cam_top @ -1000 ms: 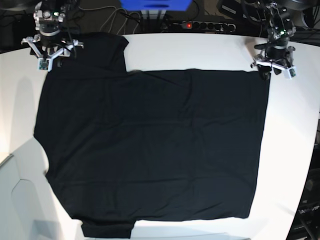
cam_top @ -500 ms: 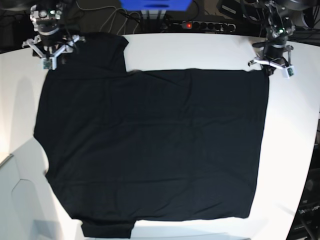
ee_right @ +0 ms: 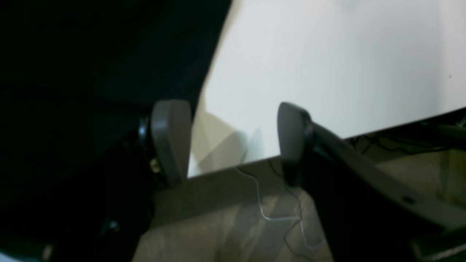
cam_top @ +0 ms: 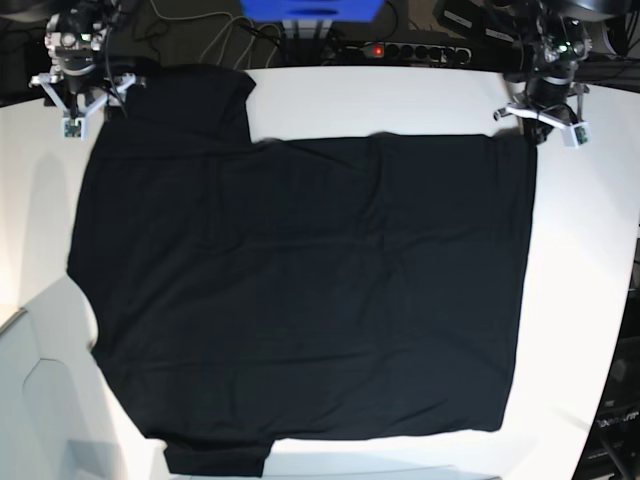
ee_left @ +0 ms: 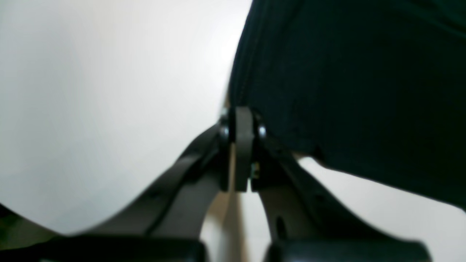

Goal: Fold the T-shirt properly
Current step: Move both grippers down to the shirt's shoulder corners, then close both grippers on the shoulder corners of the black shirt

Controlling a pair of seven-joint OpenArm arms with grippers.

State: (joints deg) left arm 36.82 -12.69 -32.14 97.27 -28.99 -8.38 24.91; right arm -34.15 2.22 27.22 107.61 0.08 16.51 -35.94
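The black T-shirt [cam_top: 300,290] lies spread flat on the white table [cam_top: 400,100], one sleeve at the far left [cam_top: 205,100] and another at the near edge. My left gripper [cam_top: 540,125] is at the shirt's far right corner. In the left wrist view its fingers [ee_left: 242,145] are pressed together, with the cloth corner [ee_left: 327,91] meeting their tips. My right gripper [cam_top: 82,100] hangs by the far left sleeve. The right wrist view shows it open [ee_right: 231,142], one finger [ee_right: 171,142] against the black cloth [ee_right: 91,72] and the other over the table's edge.
Behind the table's far edge are a power strip [cam_top: 410,50] with a red light, a blue box [cam_top: 310,8] and cables. The right wrist view shows the floor [ee_right: 225,225] below the table edge, with a thin cable on it.
My left gripper has shut at the shirt's far right corner and moved slightly toward the far edge. My right gripper has moved back and to the left and opened a little wider.
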